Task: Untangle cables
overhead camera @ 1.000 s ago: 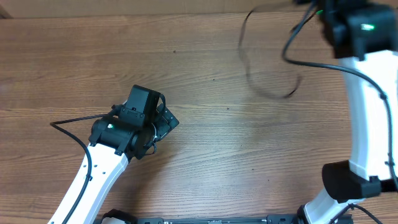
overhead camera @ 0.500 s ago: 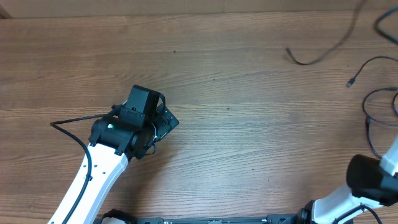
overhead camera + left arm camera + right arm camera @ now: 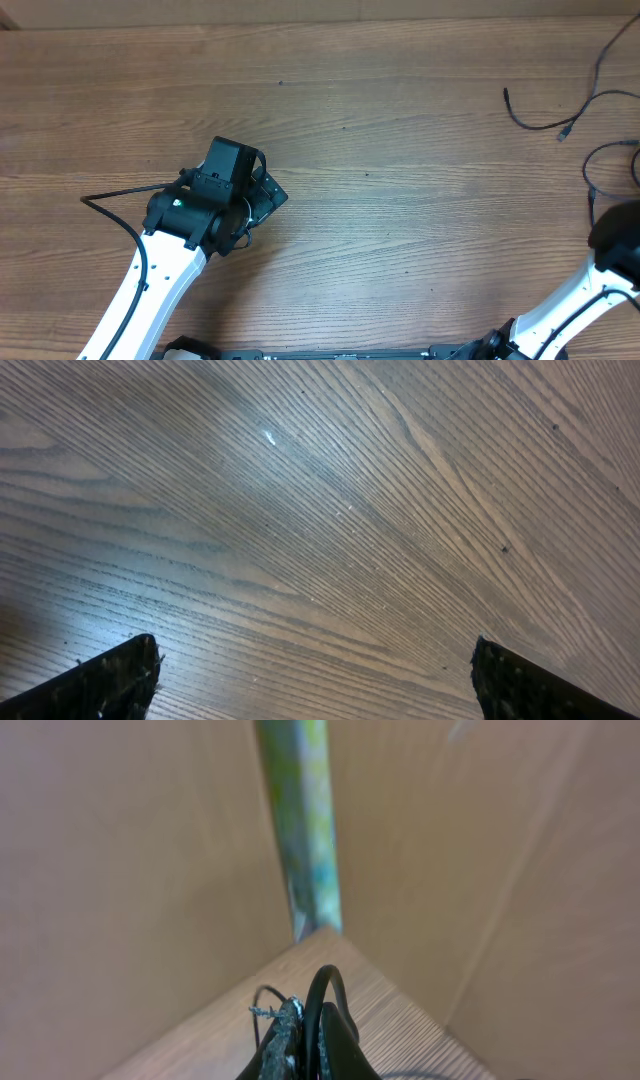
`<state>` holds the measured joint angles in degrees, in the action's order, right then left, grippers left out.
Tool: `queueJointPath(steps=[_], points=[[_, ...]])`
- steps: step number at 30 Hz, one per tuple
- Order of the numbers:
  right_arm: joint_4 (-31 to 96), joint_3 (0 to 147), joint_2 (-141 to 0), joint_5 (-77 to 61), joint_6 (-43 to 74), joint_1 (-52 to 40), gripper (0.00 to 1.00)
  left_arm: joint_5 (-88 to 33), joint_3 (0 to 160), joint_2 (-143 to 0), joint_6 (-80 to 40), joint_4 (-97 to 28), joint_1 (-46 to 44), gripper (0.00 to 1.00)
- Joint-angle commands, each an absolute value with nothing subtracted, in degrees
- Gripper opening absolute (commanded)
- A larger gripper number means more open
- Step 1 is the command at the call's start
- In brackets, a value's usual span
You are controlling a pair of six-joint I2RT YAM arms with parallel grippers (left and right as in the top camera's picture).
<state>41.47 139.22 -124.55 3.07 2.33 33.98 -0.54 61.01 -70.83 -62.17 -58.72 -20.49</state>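
Thin black cables [image 3: 545, 125] lie at the table's far right; one plug end lies free on the wood and the cords run off the right edge. Another loop [image 3: 590, 180] hangs by my right arm [image 3: 615, 245]. My right gripper [image 3: 312, 1035] is outside the overhead view; in the right wrist view it is shut on a black cable [image 3: 330, 982] that arches over its fingertips. My left gripper [image 3: 265, 195] rests at mid-left, far from the cables. In the left wrist view it [image 3: 320, 690] is open over bare wood with nothing between its fingers.
A thicker black arm cable [image 3: 110, 195] sticks out to the left of my left arm. Cardboard walls [image 3: 130, 870] and a greenish post [image 3: 305, 830] stand behind the table's corner in the right wrist view.
My right arm swung from the top right down and off the right edge, dragging the cable rightward across the table. The left arm has not moved.
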Motion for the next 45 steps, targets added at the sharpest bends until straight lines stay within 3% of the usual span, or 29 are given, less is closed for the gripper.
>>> queueJointPath(steps=[1,4,5,7,8,9,17,27,30,45], points=[[40.8,139.9,-127.2,0.9,3.3,33.8,0.04,0.6,61.0,-70.0,-61.7,-58.7,-20.3,1.0],[41.5,139.8,-129.8,1.0,4.8,33.8,0.04,0.6,61.0,-70.0,-61.7,-58.7,-20.3,1.0],[41.7,139.8,-130.0,1.0,5.5,33.9,0.13,0.6,61.0,-70.0,-61.7,-58.7,-20.3,1.0],[41.6,139.8,-130.4,1.2,6.0,33.9,0.67,0.6,61.0,-70.0,-61.7,-58.7,-20.3,1.0],[41.6,139.8,-130.4,1.3,6.0,33.9,0.89,0.6,61.0,-70.0,-61.7,-58.7,-20.3,1.0],[41.5,139.8,-130.4,1.4,6.0,33.9,1.0,0.6,61.0,-70.0,-61.7,-58.7,-20.3,0.99],[43.4,139.9,-130.4,0.0,6.0,33.9,1.0,0.6,61.0,-70.0,-61.7,-58.7,-20.3,1.0],[45.6,139.9,-128.3,-20.7,5.9,32.4,1.0,0.6,61.0,-70.0,-61.7,-58.7,-20.3,0.99],[48.1,139.9,-127.4,-21.1,5.2,30.2,1.0,0.6,61.0,-70.0,-61.7,-58.7,-20.3,1.0],[67.5,139.9,-126.3,-21.1,1.0,5.8,1.0,0.6,61.0,-70.0,-61.7,-58.7,-20.3,0.99]])
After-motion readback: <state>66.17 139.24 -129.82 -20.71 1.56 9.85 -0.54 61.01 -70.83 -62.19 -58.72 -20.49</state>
